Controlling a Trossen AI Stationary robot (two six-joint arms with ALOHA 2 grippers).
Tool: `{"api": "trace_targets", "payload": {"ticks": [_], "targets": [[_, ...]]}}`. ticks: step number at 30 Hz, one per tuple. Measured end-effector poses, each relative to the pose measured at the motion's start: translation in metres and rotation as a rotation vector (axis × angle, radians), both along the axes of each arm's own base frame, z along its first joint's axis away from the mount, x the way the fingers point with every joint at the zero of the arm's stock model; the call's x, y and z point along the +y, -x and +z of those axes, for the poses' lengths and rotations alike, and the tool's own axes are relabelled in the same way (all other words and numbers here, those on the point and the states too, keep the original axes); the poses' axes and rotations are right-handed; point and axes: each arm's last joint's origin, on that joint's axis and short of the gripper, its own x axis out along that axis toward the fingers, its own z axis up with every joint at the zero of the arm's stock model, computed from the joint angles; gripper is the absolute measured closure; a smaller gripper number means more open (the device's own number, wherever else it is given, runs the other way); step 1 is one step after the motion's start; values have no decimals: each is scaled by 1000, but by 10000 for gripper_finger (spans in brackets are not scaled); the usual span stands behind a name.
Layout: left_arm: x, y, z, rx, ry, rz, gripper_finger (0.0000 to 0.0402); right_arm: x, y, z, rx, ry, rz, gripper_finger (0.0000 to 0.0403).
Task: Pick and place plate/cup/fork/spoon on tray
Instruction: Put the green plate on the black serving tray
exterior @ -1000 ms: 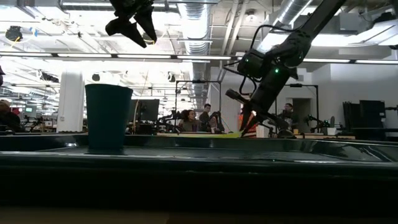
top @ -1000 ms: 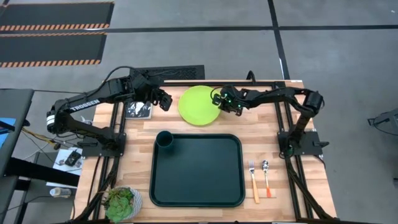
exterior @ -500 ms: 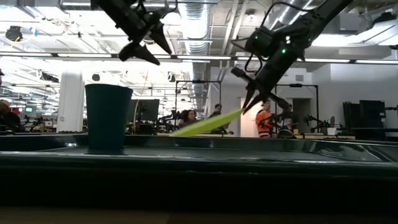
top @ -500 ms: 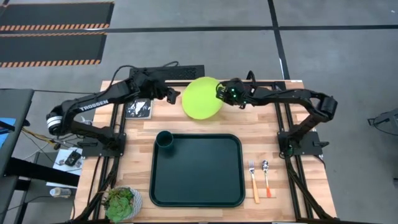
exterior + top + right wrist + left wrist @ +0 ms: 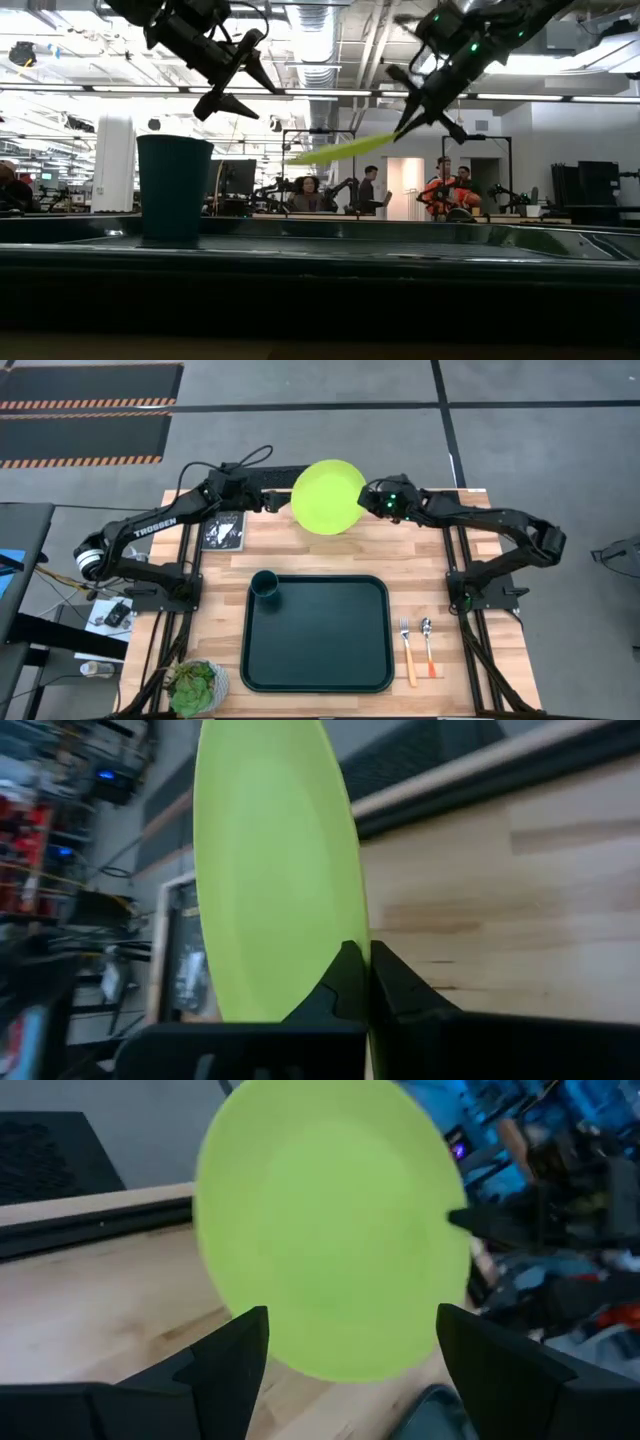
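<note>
At the bottom of the high view the fork (image 5: 408, 650) and spoon (image 5: 428, 642) lie side by side right of the tray (image 5: 330, 672), untouched; the cup (image 5: 265, 584) already stands in the tray's upper-left corner; higher in the frame the right gripper (image 5: 368, 501) pinches the plate (image 5: 328, 496) by its right edge, fingers closed thin on the rim, so the disc hangs clear above the table's far edge, presumably for carrying to the tray; the left gripper (image 5: 272, 500) hovers just left of it, fingers spread and empty; the wrist views crop the plate, and how firm the grip is cannot be judged.
</note>
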Motion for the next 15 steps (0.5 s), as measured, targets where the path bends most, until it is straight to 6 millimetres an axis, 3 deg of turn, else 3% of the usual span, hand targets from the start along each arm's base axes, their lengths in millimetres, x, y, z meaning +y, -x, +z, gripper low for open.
{"api": "trace_targets", "payload": {"ticks": [7, 15], "targets": [[14, 10, -13, -128, 53, 3, 126, 10, 16, 29, -82, 78, 19, 400], [15, 7, -15, -274, 44, -35, 126, 20, 19, 40, -119, 109, 49, 399]]}}
